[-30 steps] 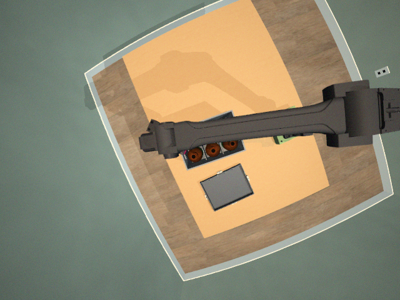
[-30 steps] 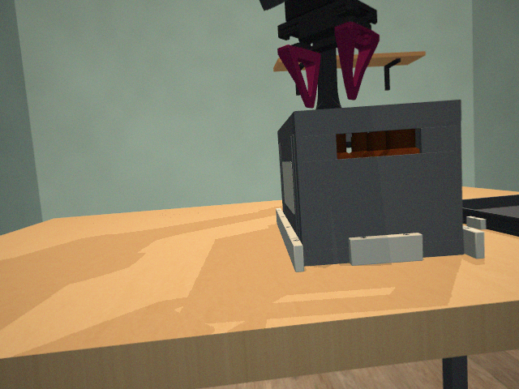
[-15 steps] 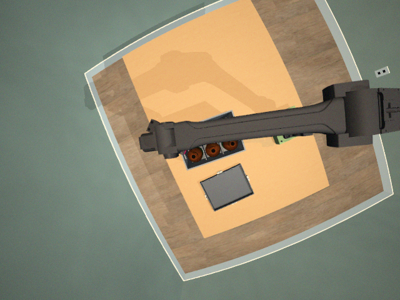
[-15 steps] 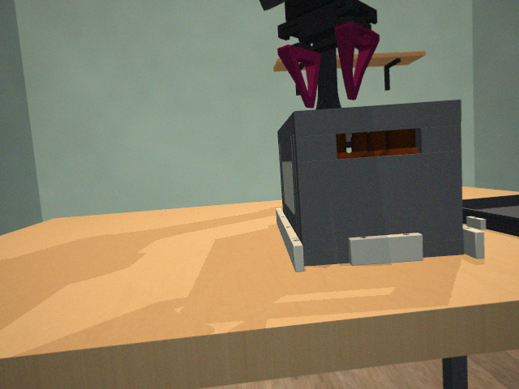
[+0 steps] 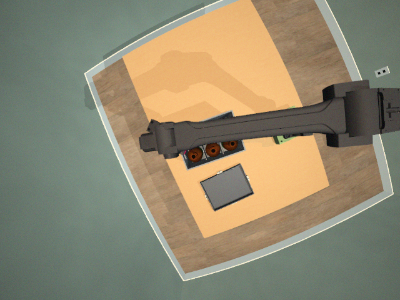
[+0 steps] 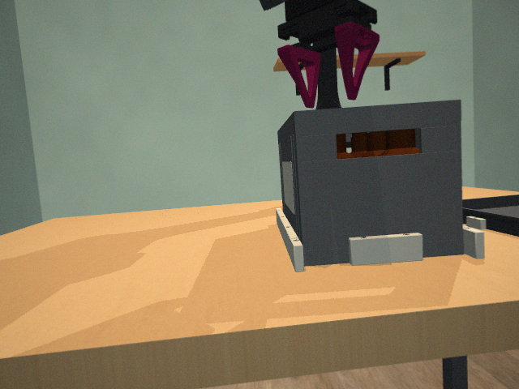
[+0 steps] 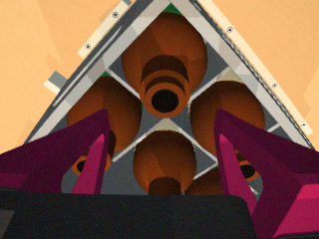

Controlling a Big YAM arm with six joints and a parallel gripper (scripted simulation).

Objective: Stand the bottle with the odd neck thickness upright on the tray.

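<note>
Magenta-fingered, the claw (image 6: 328, 98) hangs just above the crate (image 6: 377, 201), its two fingers parted at a middling width with nothing between them. One dark crate stands on the worktop (image 6: 167, 259); the wrist view shows five brown bottles (image 7: 165, 70) upright in its cells, and the top view shows three of them clear of the arm. Which bottle has the odd neck cannot be told. One grey tray (image 5: 226, 186) lies just beside the crate, bearing no bottle.
</note>
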